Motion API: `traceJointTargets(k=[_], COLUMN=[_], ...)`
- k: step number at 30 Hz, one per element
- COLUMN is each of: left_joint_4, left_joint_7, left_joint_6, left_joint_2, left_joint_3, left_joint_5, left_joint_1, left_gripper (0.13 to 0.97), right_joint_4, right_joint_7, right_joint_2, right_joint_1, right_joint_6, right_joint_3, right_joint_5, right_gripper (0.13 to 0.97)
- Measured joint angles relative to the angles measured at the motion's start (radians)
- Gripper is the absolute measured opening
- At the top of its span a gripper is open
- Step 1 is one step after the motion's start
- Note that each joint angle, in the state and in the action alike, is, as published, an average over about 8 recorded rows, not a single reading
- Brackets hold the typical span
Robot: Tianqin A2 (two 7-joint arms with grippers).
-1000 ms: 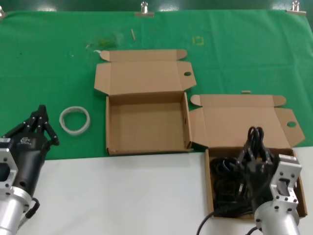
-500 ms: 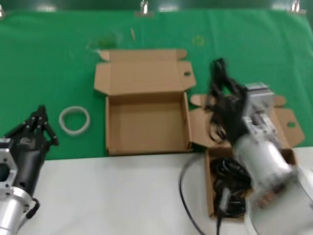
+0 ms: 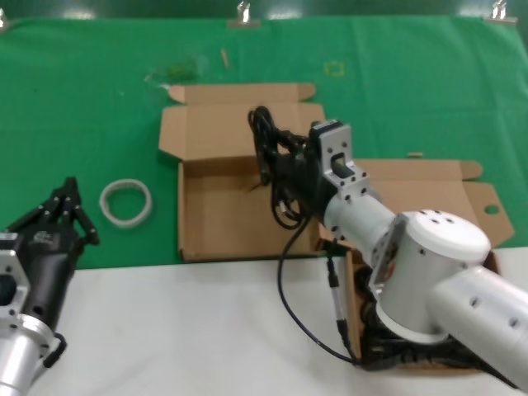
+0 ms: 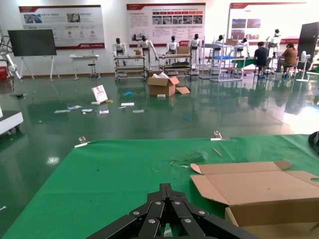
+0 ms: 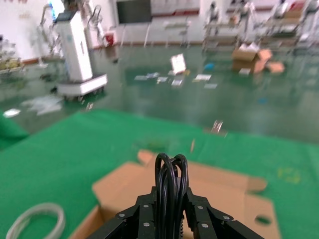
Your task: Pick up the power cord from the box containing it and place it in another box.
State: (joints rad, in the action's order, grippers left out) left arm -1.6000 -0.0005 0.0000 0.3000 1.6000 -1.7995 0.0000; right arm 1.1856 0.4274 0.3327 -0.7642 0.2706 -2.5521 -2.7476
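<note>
I read the right pincer (image 3: 272, 169) as clenched on the power cord (image 3: 266, 148), holding the looped bundle above the empty box (image 3: 247, 247) with the holed lid. A loose tail droops across the bench (image 3: 206, 330) back into the source box (image 3: 353, 305). The cord looks light, limp and rubbery; I judge the gathered loops the best hold, since loose strands may snag. The left pincer (image 3: 70, 206) sits parked near the white ring (image 3: 126, 202), apparently closed on nothing.

Glossy dark green hall floor (image 4: 149, 119), posters (image 4: 61, 19) on white walls, wheeled racks (image 4: 130, 64), scattered papers (image 4: 99, 108), cardboard cartons (image 4: 163, 84), seated people (image 4: 274, 57).
</note>
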Motion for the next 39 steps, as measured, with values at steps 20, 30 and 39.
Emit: traceJointTargets(k=[20, 30, 39], left_joint_4=[0.000, 0.000, 0.000], left_joint_7=[0.000, 0.000, 0.000], left_joint_6=[0.000, 0.000, 0.000], left_joint_2=[0.000, 0.000, 0.000], left_joint_3=[0.000, 0.000, 0.000], left_joint_5=[0.000, 0.000, 0.000], left_joint_1=[0.000, 0.000, 0.000], left_gripper=[0.140, 0.140, 0.140], right_joint_4=[-0.527, -0.370, -0.057], right_joint_7=[-0.653, -1.041, -1.262], right_joint_2=[-0.148, -0.074, 0.019], right_joint_1=[-0.191, -0.182, -0.088], right_joint_6=[-0.412, -0.434, -0.501], right_joint_3=[-0.200, -0.199, -0.005], right_joint_5=[0.606, 1.064, 1.455], right_gripper=[0.254, 0.298, 0.415])
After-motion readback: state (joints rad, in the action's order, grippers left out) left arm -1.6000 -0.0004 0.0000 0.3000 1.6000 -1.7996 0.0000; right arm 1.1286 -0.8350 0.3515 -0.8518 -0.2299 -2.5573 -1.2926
